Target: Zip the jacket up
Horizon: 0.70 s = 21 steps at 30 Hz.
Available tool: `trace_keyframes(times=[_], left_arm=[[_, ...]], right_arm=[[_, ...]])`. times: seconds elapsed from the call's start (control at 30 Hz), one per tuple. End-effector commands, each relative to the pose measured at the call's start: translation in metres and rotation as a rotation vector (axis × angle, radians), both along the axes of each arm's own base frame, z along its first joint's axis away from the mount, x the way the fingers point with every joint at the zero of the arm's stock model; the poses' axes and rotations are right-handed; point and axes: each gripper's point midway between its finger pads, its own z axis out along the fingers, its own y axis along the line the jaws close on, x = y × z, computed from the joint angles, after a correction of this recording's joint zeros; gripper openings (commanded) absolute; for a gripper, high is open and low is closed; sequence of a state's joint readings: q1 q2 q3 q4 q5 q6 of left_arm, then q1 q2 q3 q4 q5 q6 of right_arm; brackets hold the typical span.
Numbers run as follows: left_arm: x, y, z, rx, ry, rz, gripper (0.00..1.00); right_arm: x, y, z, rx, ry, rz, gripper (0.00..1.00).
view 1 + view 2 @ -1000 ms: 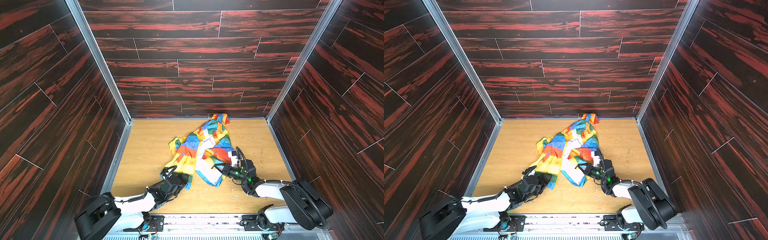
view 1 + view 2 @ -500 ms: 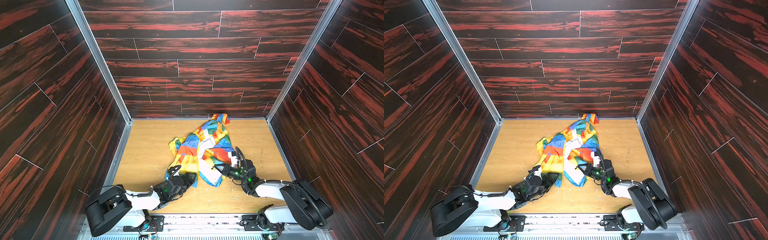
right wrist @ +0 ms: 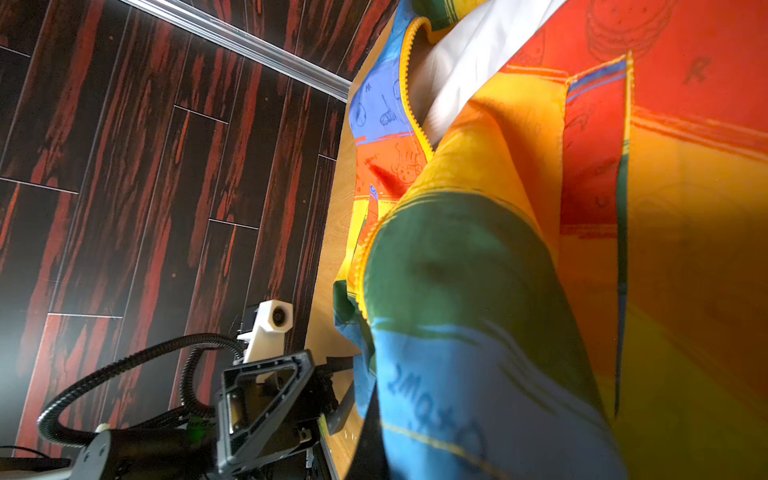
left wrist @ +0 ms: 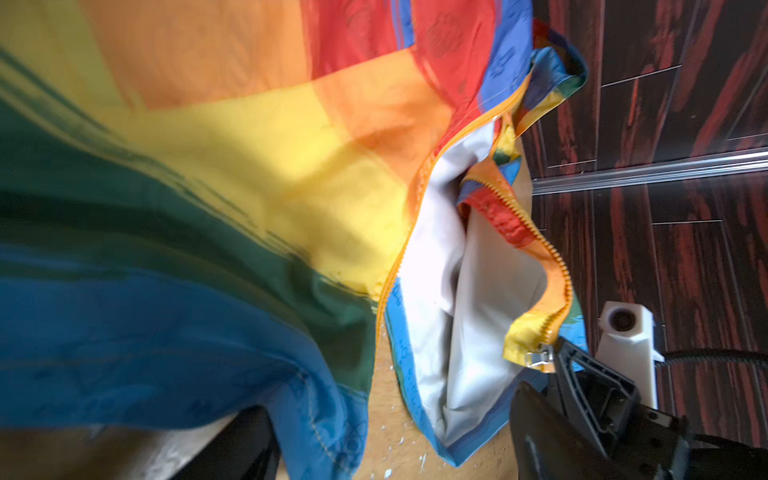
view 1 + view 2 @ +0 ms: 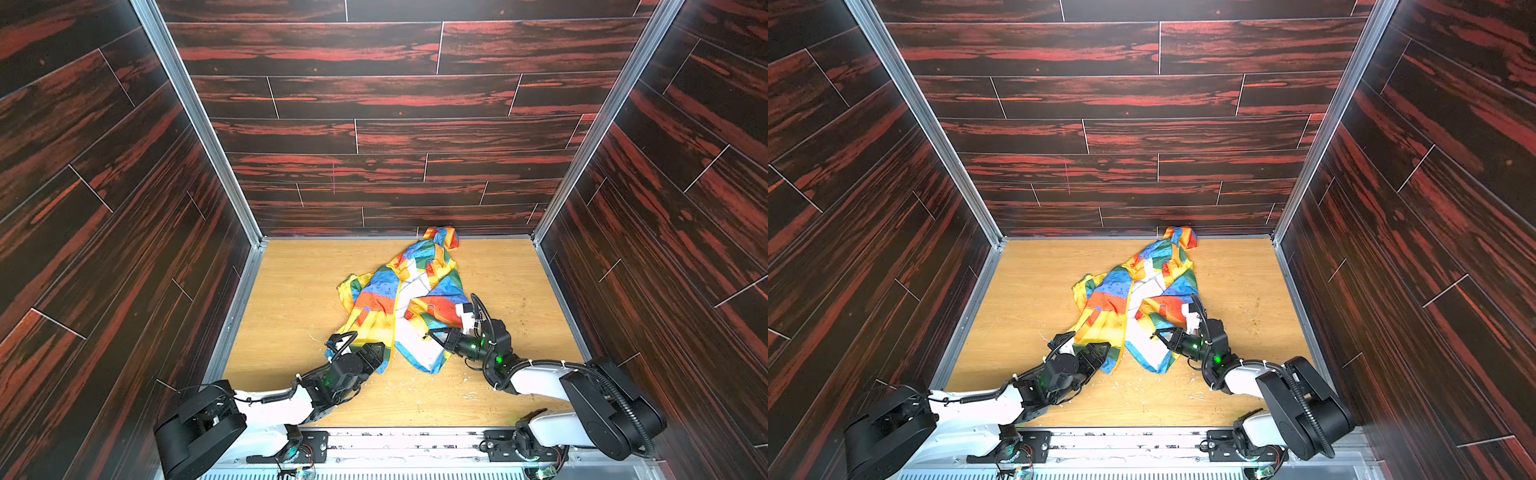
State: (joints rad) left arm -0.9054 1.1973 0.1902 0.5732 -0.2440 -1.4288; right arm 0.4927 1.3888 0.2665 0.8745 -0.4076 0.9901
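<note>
The jacket (image 5: 386, 299) (image 5: 1113, 299) lies crumpled and unzipped mid-table, white lining showing between its front panels. My left gripper (image 5: 376, 353) (image 5: 1100, 353) is open at the lower hem of the left panel; in the left wrist view the blue hem (image 4: 332, 407) hangs between its fingers, close to one of them. My right gripper (image 5: 434, 334) (image 5: 1160, 334) is shut on the jacket's right front edge. The left wrist view shows it pinching the yellow edge at the metal zipper slider (image 4: 534, 358). Fabric (image 3: 498, 249) fills the right half of the right wrist view and hides the right gripper's tips.
Dark wood-panel walls (image 5: 374, 137) with aluminium corner posts (image 5: 199, 124) close in the wooden table (image 5: 291, 291) on three sides. White crumbs (image 5: 415, 376) dot the table near the front. A metal rail (image 5: 395, 436) runs along the front edge, carrying both arm bases.
My left gripper has shifted only slightly at the jacket's lower hem, and its jaws have spread wider. The right gripper has held still, shut on the zipper edge.
</note>
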Motion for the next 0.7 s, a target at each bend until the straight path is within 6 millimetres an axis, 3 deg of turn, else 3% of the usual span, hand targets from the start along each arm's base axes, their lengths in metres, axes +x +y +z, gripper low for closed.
trace_keyframes(times=[0.0, 0.33, 0.67], left_arm=[[-0.009, 0.0, -0.012, -0.011, 0.059, -0.011, 0.86], [-0.019, -0.028, -0.024, -0.095, 0.14, -0.041, 0.86], [-0.014, -0.034, -0.045, -0.107, 0.166, -0.014, 0.81]], right_arm=[[0.003, 0.003, 0.016, 0.019, -0.051, 0.005, 0.0], [0.002, 0.001, 0.017, 0.02, -0.057, -0.004, 0.0], [-0.003, -0.003, 0.017, 0.021, -0.057, -0.012, 0.0]])
